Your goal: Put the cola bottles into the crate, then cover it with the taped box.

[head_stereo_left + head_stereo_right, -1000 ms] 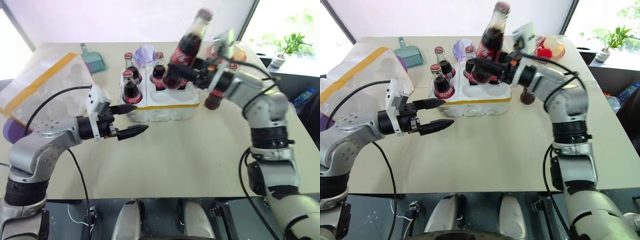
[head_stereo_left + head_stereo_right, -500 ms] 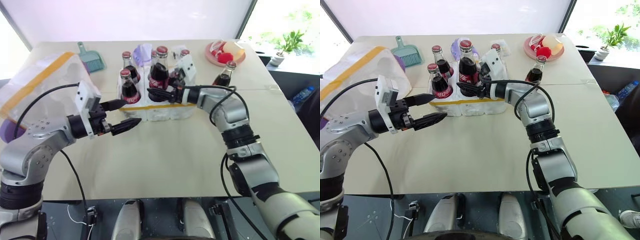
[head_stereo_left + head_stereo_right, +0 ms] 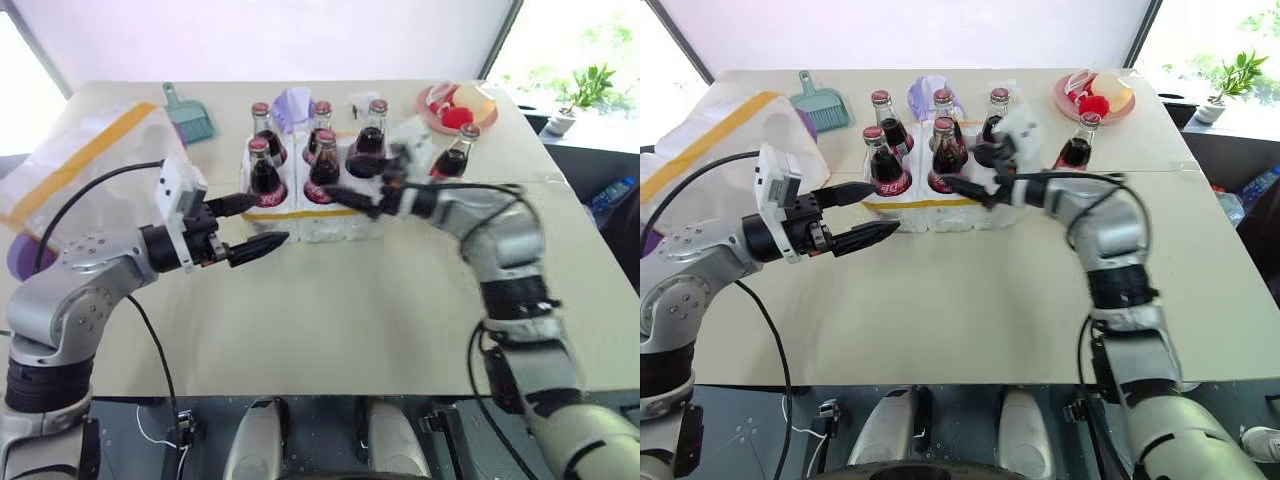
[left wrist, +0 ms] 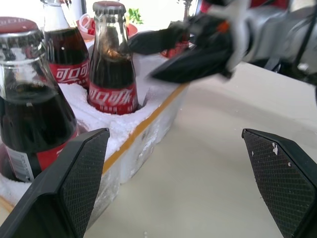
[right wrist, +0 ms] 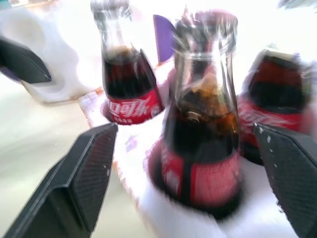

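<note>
The crate, a low white foam block with a yellow band, holds several cola bottles upright in its wells. One more cola bottle stands on the table to its right. My right gripper is open at the crate's front right. The front middle bottle stands free in its well just ahead of the right gripper's spread fingers. My left gripper hovers open at the crate's front left corner, holding nothing. The taped box lies at the table's far left.
A teal dustpan and a purple object lie behind the crate. A pink plate with food sits at the back right. Something purple peeks out under the taped box. Bare tabletop stretches in front of the crate.
The right gripper brought a raised cola bottle down into the crate's front middle well, opened, let it go and drew back to the right. The left gripper stayed put.
</note>
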`<state>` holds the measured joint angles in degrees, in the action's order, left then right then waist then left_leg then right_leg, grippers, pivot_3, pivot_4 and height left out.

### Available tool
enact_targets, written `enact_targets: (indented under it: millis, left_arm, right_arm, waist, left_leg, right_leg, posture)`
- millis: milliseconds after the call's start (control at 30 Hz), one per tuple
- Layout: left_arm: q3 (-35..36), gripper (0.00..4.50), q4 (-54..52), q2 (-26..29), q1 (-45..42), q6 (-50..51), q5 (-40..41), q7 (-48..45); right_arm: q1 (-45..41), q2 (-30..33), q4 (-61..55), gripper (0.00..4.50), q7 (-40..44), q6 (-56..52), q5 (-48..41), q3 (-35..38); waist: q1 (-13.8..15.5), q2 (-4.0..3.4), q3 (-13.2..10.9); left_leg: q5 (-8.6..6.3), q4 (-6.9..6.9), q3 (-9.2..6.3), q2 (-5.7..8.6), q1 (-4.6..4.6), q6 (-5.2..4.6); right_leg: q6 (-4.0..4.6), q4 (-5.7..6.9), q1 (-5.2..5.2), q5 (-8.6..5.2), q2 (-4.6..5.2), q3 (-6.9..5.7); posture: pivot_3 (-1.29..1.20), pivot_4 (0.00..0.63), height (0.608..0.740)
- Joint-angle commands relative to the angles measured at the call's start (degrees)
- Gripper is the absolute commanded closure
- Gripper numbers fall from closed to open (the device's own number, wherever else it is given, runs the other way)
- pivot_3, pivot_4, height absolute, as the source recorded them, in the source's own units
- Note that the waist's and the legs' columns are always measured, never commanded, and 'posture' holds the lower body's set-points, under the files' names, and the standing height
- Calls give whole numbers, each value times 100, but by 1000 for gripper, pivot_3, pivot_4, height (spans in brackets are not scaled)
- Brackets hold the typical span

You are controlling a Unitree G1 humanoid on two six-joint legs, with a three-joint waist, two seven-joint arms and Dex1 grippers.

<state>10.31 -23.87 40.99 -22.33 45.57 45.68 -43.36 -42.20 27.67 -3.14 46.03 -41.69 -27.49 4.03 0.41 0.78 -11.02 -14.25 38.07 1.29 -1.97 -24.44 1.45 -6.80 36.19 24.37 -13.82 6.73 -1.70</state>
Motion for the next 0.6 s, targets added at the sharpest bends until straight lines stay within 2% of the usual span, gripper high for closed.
enact_targets:
  millis: [33, 133, 300, 467, 600]
  left_arm:
    - [101, 0, -147, 36, 17, -91, 54, -25]
    - [27, 0, -95, 0, -30, -115, 5, -27]
    - [-160, 0, -17, -112, -274, -133, -26, -71]
    - [-259, 0, 71, -113, -414, -167, -74, -142]
    - [-301, 0, 129, -127, -493, -175, -106, -172]
  right_arm:
    - [395, 472, -1108, 51, -162, -986, -872, 866]
    - [817, 738, -1531, 51, -584, -1482, -1125, 1377]
    - [1928, 1188, -1947, 51, -1057, -1476, -827, 1857]
    - [1858, 818, -1277, 51, -1922, -850, -282, 1863]
    - [1507, 612, -521, 51, -2198, -321, 56, 1638]
  waist:
    - [12, 0, 0]
    - [-12, 1, 1]
    - [30, 4, 2]
    - [-10, 4, 3]
    - [-20, 4, 3]
  left_leg:
    - [0, 0, 0, -1, 3, 0]
    - [0, -1, 0, -2, 9, 0]
    - [0, 0, -1, -1, 6, -1]
    - [0, 4, 0, 0, 10, -1]
    - [0, 2, 0, 0, 9, -1]
  right_leg:
    - [0, 0, -1, 0, -1, -1]
    - [1, 2, -4, 0, -3, 0]
    - [1, 0, -7, 0, -3, 0]
    - [2, 1, -7, 1, -4, 2]
    - [2, 1, -7, 1, -4, 3]
  posture:
    - [0, 150, 736]
    - [0, 150, 736]
    - [0, 150, 736]
    - [0, 150, 736]
    - [0, 150, 736]
